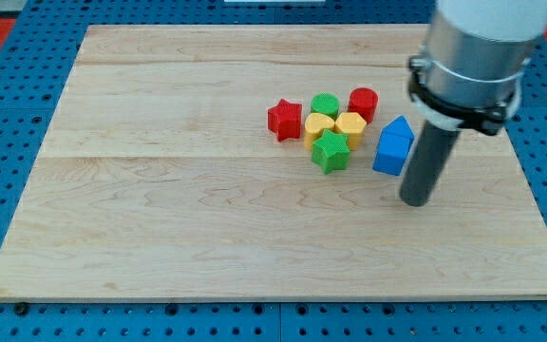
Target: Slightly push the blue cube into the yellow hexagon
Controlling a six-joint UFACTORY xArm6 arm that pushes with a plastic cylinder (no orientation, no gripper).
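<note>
The blue block (393, 145), house-like in outline, sits right of a tight cluster of blocks. The yellow hexagon (351, 125) is in that cluster, just left of the blue block with a small gap between them. My tip (414, 201) rests on the board just below and right of the blue block, very close to its lower right corner; I cannot tell whether they touch.
The cluster also holds a red star (285, 119), a green cylinder (326, 104), a red cylinder (364, 103), a yellow heart-like block (318, 126) and a green star (330, 151). The wooden board (160, 218) lies on a blue pegboard.
</note>
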